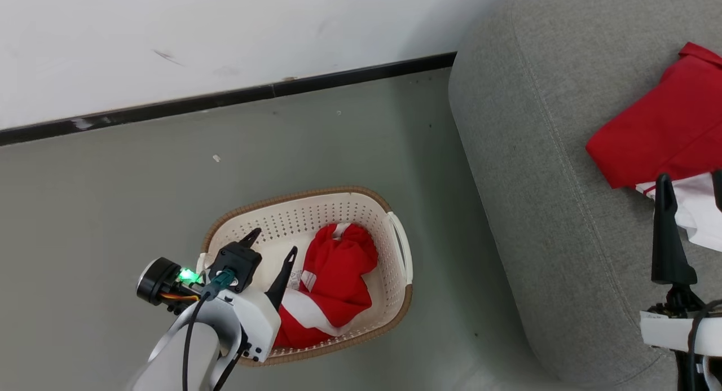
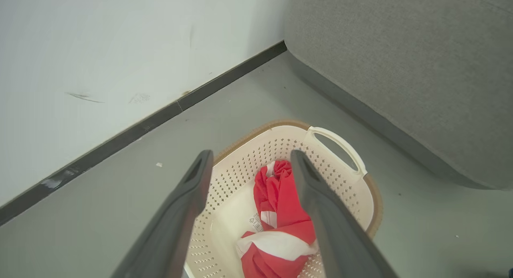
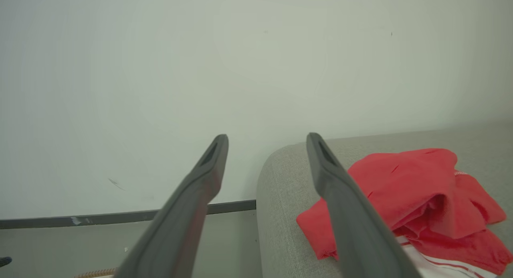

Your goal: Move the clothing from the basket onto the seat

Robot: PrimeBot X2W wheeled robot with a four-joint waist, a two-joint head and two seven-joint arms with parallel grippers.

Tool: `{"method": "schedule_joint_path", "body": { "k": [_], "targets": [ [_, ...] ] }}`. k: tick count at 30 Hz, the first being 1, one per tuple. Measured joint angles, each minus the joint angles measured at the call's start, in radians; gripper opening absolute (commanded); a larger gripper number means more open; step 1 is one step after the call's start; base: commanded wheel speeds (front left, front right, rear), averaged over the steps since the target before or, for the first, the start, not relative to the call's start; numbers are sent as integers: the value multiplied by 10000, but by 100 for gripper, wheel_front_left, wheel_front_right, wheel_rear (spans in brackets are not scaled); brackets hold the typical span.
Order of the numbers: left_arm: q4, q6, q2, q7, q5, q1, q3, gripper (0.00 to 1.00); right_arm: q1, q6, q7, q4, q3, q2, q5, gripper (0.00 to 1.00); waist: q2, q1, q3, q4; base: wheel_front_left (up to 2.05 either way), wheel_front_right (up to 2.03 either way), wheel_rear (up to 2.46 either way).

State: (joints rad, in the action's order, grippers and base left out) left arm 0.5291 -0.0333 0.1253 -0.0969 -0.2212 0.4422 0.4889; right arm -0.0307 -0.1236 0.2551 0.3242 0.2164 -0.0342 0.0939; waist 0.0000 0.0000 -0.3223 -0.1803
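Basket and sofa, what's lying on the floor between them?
Nothing: in the head view, only bare floor separates the basket from the sofa.

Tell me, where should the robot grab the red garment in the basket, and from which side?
Probably from straight above, on the bunched hump at the far end of the red garment. It lies crumpled low inside the basket, whose walls block sideways reach, and that hump offers thick folds to pinch. The left pincer, open, hangs over the basket.
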Motion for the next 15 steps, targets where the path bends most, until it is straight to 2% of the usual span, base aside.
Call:
{"method": "schedule_joint_path", "body": {
  "k": [15],
  "targets": [
    [1455, -236, 132, 92, 1057, 1293, 727, 100, 1333, 0, 0, 322, -410, -2, 533, 100, 0, 0, -1831, -874, 0, 0, 0]
  ]
}}
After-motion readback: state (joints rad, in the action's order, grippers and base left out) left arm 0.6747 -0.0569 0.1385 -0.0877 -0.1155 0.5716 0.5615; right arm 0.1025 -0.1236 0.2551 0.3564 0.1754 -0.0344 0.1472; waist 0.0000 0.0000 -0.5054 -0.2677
